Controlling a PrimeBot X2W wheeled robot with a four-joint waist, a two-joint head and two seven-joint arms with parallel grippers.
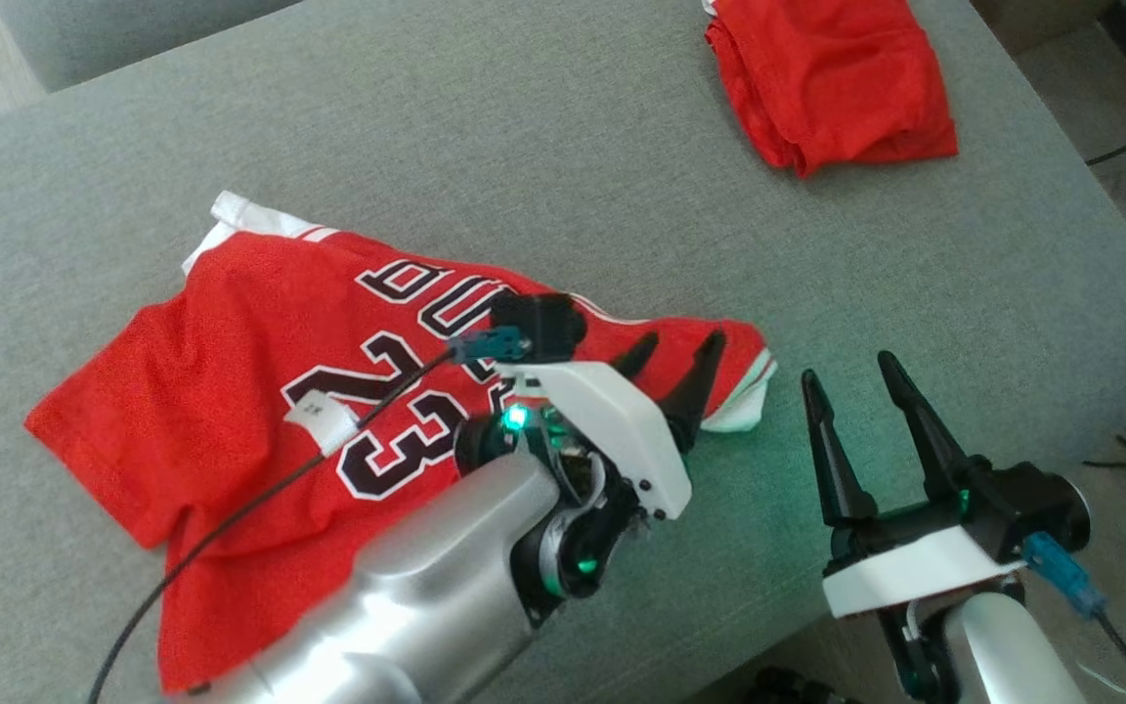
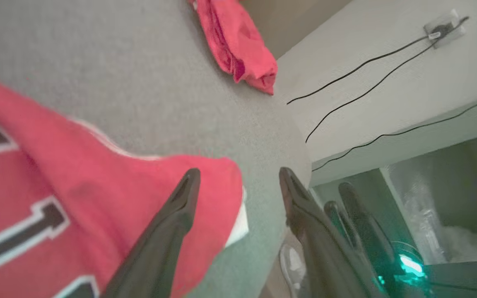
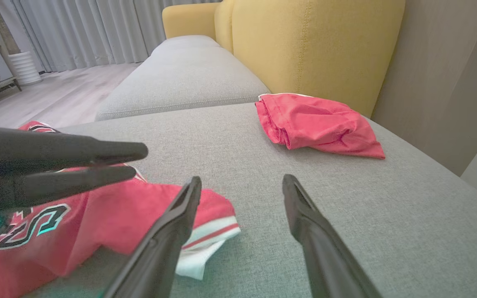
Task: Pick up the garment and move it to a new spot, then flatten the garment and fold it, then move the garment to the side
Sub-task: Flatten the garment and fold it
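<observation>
The garment [image 1: 231, 391] is a red jersey with black and white numbers, lying crumpled on the grey sofa seat [image 1: 563, 166]. Its right corner with the white and red trim [image 3: 205, 236] lies nearest both grippers. My left gripper [image 1: 680, 354] hovers open just over that corner, with nothing between its fingers [image 2: 180, 207]. The jersey [image 2: 77, 198] spreads to the left under it. My right gripper [image 1: 851, 376] stands open to the right of the jersey over bare cushion, its fingers [image 3: 180, 215] apart and holding nothing.
A second red cloth [image 1: 832, 83] lies bunched at the far right of the seat, by the yellow backrest [image 3: 313, 45]. The seat's rounded edge [image 1: 1110, 323] drops off to the right, where black cables [image 2: 367, 78] lie on the floor.
</observation>
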